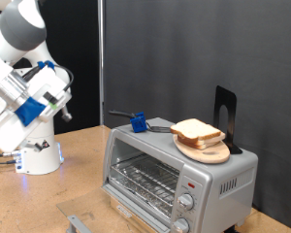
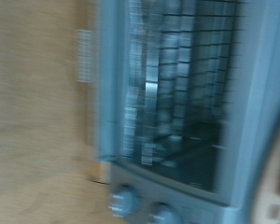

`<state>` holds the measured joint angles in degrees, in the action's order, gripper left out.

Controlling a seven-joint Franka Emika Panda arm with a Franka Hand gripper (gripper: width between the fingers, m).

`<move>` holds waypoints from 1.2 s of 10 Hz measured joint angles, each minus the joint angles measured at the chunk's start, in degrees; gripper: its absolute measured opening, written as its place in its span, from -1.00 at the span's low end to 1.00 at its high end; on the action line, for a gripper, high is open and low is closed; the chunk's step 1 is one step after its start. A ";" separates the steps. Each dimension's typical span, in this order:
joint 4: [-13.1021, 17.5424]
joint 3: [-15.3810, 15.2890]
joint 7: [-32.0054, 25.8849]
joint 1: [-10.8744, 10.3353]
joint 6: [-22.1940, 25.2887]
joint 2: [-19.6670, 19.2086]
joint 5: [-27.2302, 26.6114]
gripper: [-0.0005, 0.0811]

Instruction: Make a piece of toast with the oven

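High at the exterior view's left, my blue-and-white gripper [image 1: 50, 92], its finger spacing impossible to tell, should line up squarely with the boxy silver toaster oven [image 1: 175, 165] before approaching its open glass door [image 1: 144, 176].

Wrist cam: blurred shot of the oven [image 2: 173, 103], no gripper fingers in frame.
Oven opening [image 2: 177, 84] fills the centre out to 3 o'clock, wire rack [image 2: 182, 56] visible through it. Two round knobs [image 2: 124, 199] at 6 o'clock. Tan wooden table [image 2: 37, 112] from 7 to 11 o'clock.
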<state>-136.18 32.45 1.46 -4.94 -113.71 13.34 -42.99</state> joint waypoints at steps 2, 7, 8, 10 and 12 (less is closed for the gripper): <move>0.20 -1.05 -1.15 -1.00 2.71 3.18 -2.29 0.99; -3.71 -10.34 -14.52 -1.89 -9.84 13.93 2.41 0.99; -4.85 -11.88 -16.86 -1.69 -11.66 15.71 4.97 0.99; -4.85 -11.44 -16.16 -2.06 -10.57 15.44 2.29 0.99; -4.88 -13.32 -17.35 -3.63 -8.70 16.41 2.63 0.99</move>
<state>-141.07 19.12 -15.89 -8.57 -122.41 29.75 -40.36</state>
